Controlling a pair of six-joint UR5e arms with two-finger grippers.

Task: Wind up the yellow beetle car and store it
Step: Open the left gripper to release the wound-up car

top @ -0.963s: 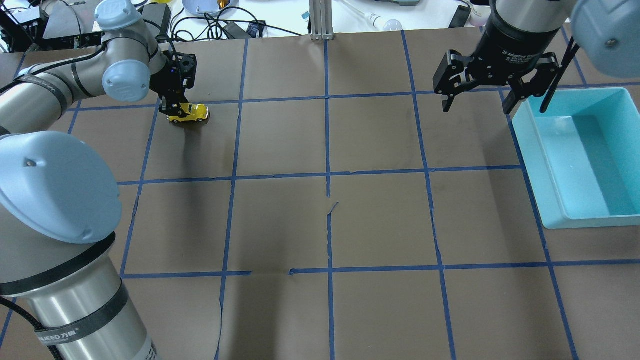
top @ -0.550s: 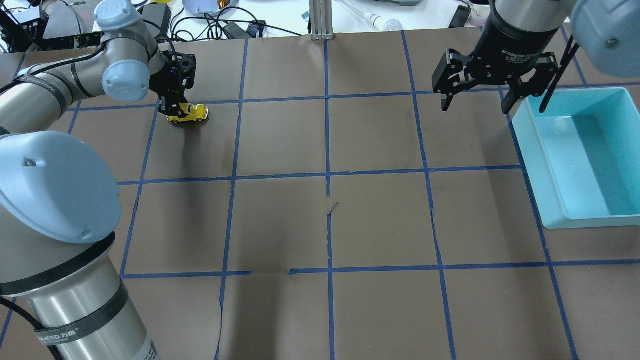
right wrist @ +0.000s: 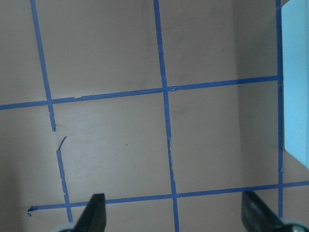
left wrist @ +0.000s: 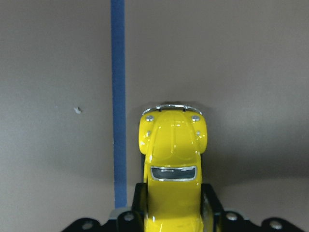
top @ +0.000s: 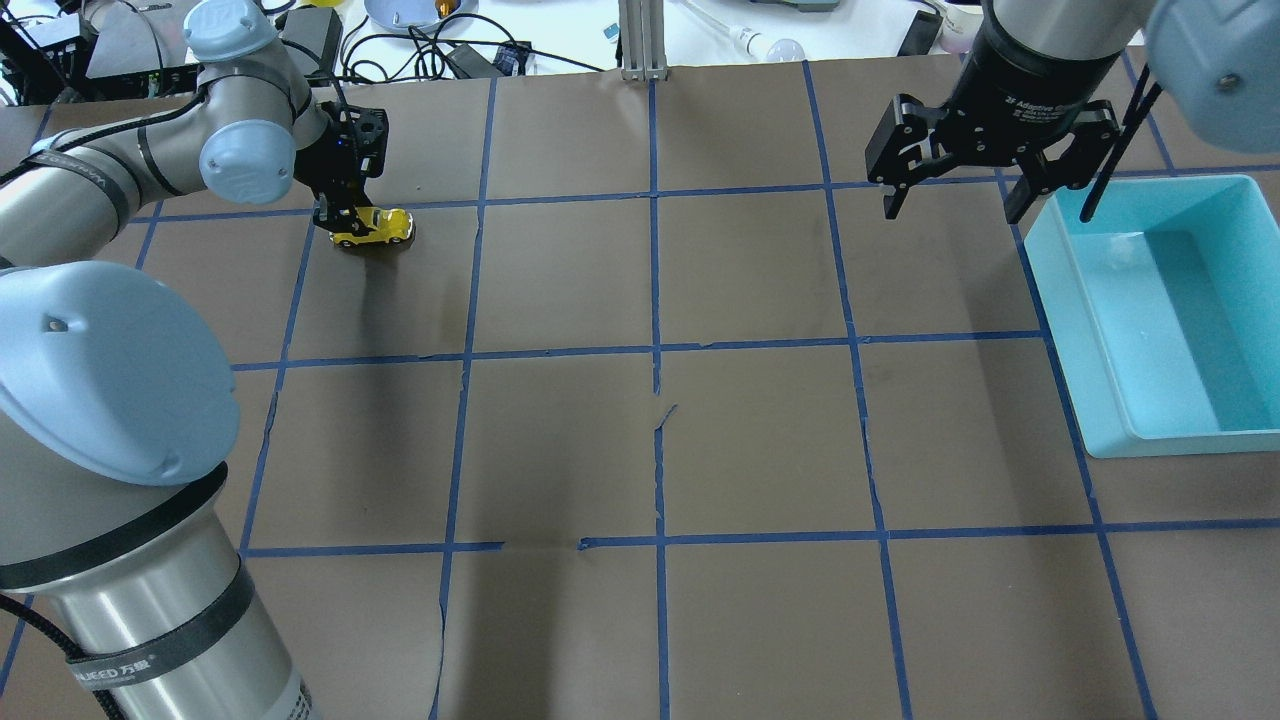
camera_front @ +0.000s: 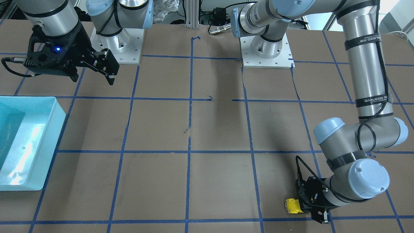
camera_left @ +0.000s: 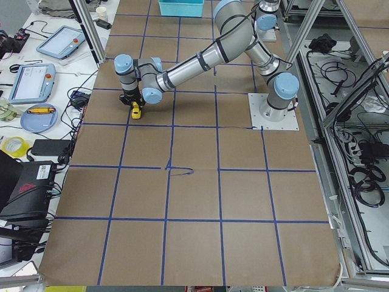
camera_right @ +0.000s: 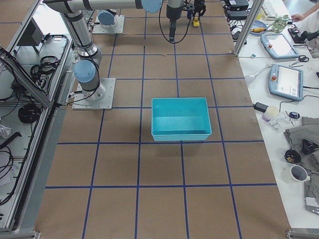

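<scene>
Toward the overhead view's upper left, the left gripper [top: 342, 214] is clamped across the rear flanks of the yellow beetle car [top: 385, 225] on the table [top: 560, 450]. Small, rigid and glossy, it likely slips easily; the flat sides suit gripping. The right gripper [top: 950, 212] hangs spread.

You've got a glossy bright-yellow toy beetle car [left wrist: 174, 154] with a dark window [left wrist: 174, 172] and silvery bumper [left wrist: 171, 105]; brown paper table cover [top: 560, 440] gridded with blue tape lines [top: 655, 300]; plain turquoise plastic bin [top: 1090, 340].
</scene>
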